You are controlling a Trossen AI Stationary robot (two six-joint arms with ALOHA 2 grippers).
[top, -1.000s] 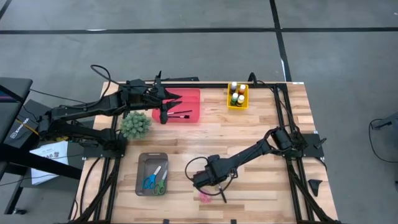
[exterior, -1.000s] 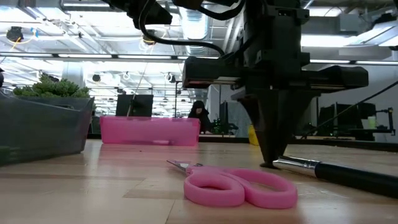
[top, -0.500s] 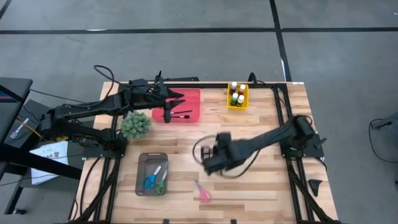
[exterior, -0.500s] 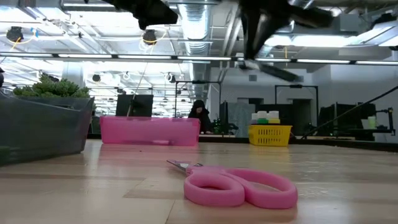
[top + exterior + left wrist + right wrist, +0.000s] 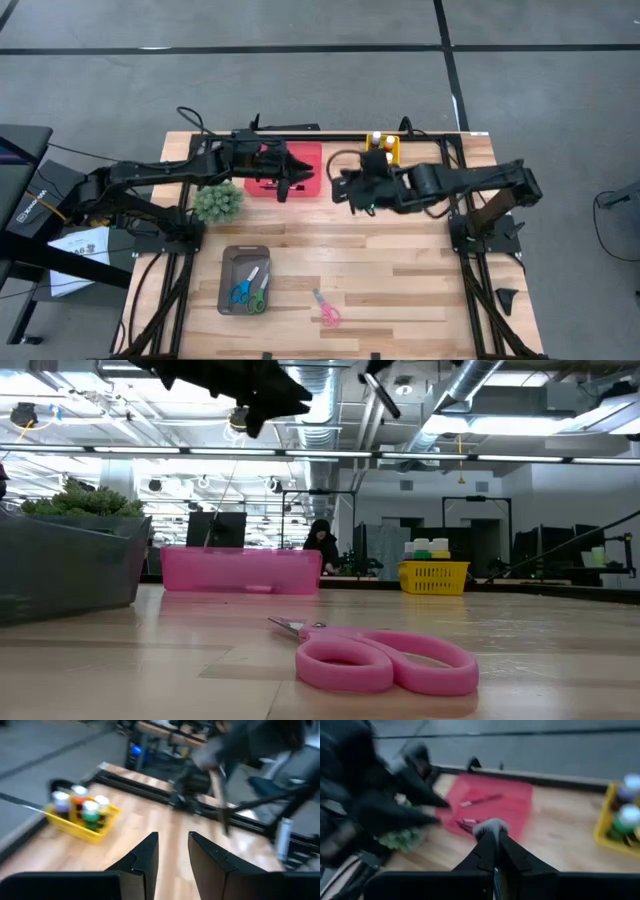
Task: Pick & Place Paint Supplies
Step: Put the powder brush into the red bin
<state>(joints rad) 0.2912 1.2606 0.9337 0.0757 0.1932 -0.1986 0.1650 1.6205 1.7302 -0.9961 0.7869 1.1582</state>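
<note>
We find the right gripper point(image 5: 492, 840) pinching 1 paintbrush point(image 5: 490, 826) aloft, at 3 o'clock of the pink tray point(image 5: 312, 160); left gripper point(image 5: 172, 851) spread above it; next, bring the brush to the left gripper and hand it over

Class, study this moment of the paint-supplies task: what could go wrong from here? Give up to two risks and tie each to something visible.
1. The right gripper, shut on a paintbrush, is close to the left gripper over the pink tray; the arms might collide.
2. The fingers grip the brush near its bristle end, so it may slip or land outside the tray at the handover.
</note>
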